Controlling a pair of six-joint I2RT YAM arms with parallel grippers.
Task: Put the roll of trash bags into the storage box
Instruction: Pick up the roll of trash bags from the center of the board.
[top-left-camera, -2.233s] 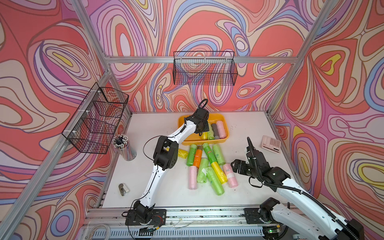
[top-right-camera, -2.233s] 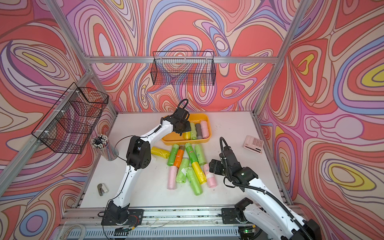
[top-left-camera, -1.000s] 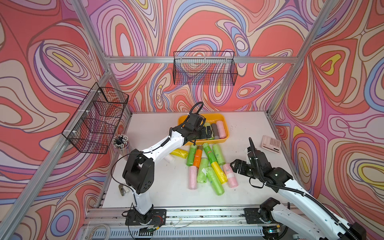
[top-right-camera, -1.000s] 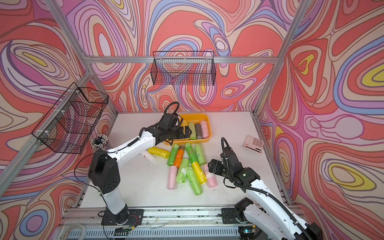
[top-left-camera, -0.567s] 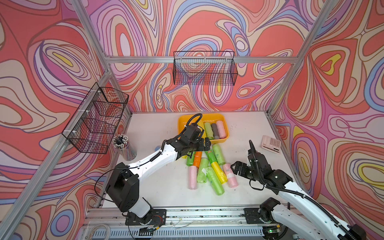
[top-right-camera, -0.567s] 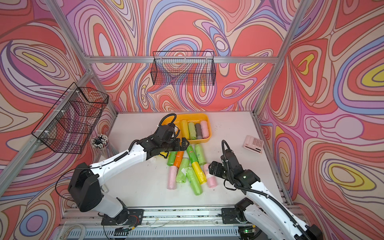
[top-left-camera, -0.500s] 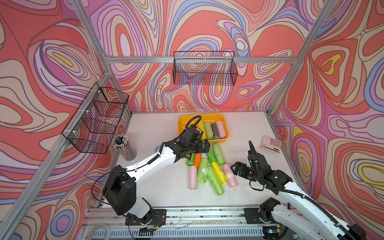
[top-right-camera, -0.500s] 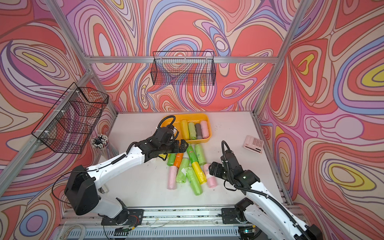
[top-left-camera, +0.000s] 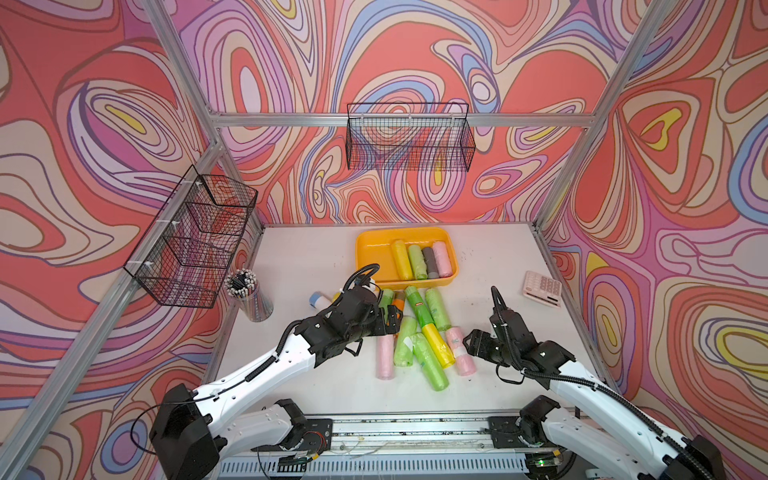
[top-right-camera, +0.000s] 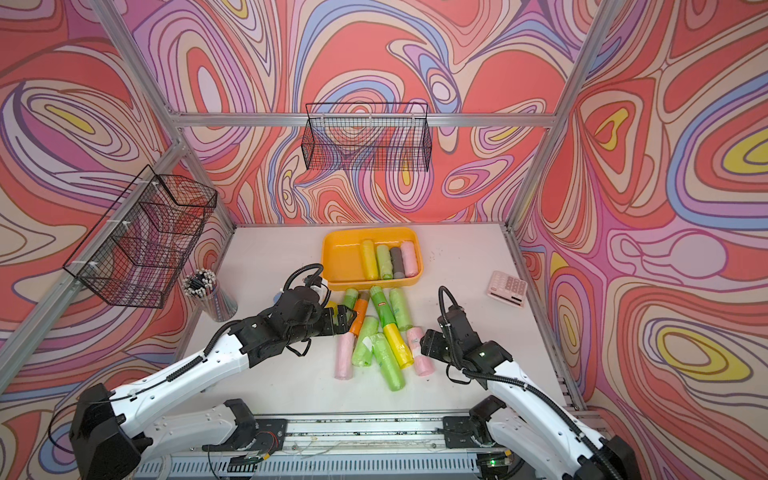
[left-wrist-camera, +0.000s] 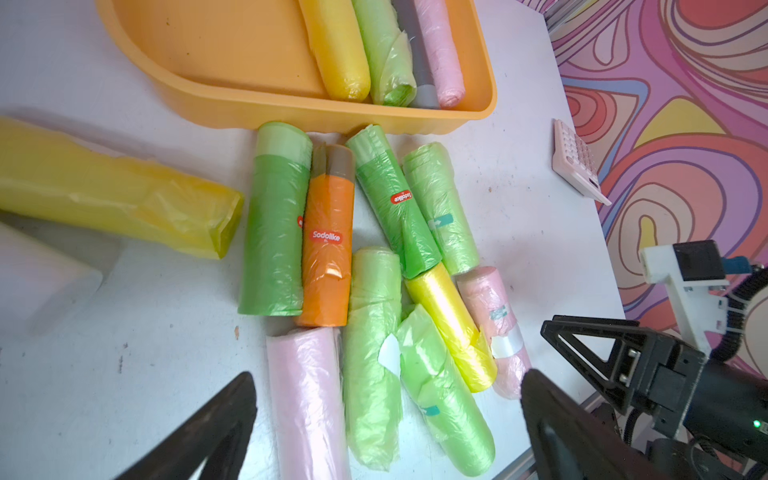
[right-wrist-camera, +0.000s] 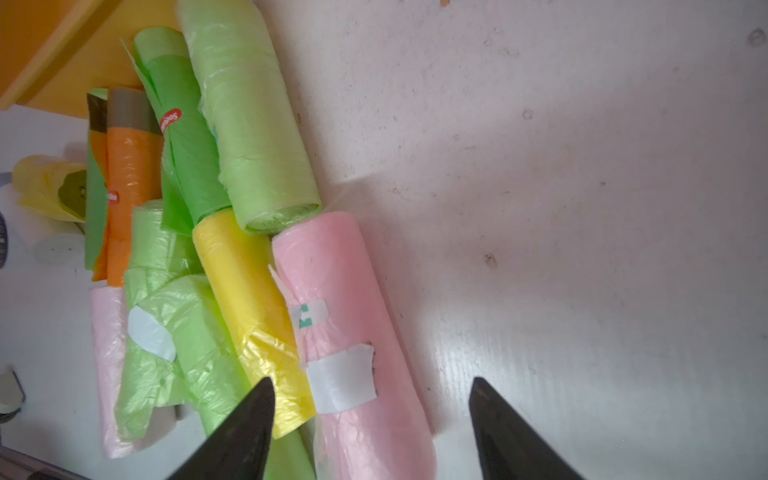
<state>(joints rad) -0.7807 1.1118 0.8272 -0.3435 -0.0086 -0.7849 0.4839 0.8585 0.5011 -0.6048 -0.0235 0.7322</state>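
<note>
Storage box at worktop rear: 4 rolls inside, i.e. yellow, green, grey, pink. Loose rolls in front. L gripper jaws spread, empty. R gripper jaws apart, astride loose pink roll.

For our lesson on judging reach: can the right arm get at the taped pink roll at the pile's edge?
Probably yes. The right gripper stands open astride the pink roll, with bare table on its outer side. Only the yellow roll touching it might crowd one finger.
</note>
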